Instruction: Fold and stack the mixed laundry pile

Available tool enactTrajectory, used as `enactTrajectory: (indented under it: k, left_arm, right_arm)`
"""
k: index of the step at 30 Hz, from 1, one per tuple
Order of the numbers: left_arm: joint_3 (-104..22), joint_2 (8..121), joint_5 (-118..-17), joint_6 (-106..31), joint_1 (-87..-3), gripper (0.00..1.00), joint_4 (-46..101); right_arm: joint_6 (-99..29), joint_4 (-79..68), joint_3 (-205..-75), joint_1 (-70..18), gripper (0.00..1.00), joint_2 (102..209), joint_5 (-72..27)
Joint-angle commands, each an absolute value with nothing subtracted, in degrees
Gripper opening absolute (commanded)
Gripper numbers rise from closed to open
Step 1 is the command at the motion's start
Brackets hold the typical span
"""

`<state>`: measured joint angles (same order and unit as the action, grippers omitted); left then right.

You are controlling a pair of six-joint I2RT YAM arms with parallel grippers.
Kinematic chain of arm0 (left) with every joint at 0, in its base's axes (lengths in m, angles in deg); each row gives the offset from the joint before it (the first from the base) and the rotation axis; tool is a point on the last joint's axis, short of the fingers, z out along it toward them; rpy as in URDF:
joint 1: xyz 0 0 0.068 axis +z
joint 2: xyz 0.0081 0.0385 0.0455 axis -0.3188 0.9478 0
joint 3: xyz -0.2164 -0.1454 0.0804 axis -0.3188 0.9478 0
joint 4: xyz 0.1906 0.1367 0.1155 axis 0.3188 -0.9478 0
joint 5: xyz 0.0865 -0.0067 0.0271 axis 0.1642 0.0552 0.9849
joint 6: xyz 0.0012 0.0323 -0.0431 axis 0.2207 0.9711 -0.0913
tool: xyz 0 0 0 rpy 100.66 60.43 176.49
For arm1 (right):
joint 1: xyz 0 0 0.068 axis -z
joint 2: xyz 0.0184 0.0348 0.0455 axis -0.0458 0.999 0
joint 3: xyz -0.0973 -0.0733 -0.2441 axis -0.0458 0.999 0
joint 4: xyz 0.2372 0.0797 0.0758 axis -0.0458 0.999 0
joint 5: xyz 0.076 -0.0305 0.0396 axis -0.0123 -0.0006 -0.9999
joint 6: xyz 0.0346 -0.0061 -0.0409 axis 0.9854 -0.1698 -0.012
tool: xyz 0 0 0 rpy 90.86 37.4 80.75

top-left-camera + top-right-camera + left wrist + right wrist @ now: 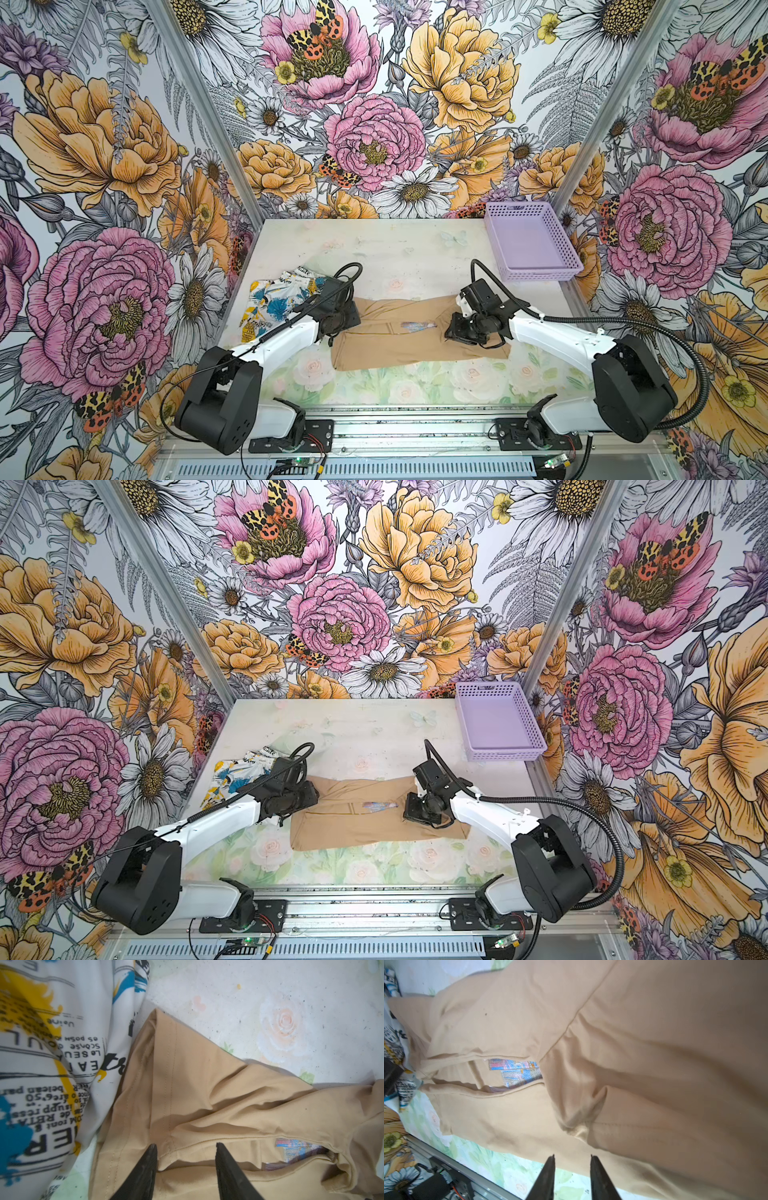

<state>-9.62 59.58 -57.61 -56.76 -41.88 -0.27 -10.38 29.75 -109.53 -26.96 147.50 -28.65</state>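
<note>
Tan garment [415, 340]: spread mid-table [395, 249], its left end touching the printed garment [270, 299] — crumpled at the table's left side.
Left gripper [186, 1145]: fingers apart over the tan cloth's left end, nothing clamped.
Right gripper [572, 1156]: fingers apart over its right end — empty.

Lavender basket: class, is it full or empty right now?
Empty. In both top views the lavender basket shows only its bare floor; the tan garment and printed garment lie outside it.
</note>
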Motion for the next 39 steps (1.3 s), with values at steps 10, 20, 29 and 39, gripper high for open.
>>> enactTrajectory:
  k: [10,20,29,39]
  left_arm:
    - [-9.4,58.8,-57.8,-56.6,-41.8,0.48,0.3]
    - [-9.4,59.1,-57.8,-56.5,-41.8,0.48,0.3]
    - [-8.8,58.8,-57.8,-56.5,-41.8,0.48,0.4]
    - [-8.7,59.0,-57.8,-56.5,-41.8,0.48,0.6]
  right_arm:
    - [-11.4,34.1,-113.1,-26.9,0.37,148.7,-20.5]
    - [-9.0,33.2,-112.6,-25.2,0.46,150.0,-18.1]
    - [-7.9,32.0,-110.3,-23.4,0.48,149.9,-19.3]
    - [-7.3,30.5,-110.5,-22.4,0.48,150.2,-18.4]
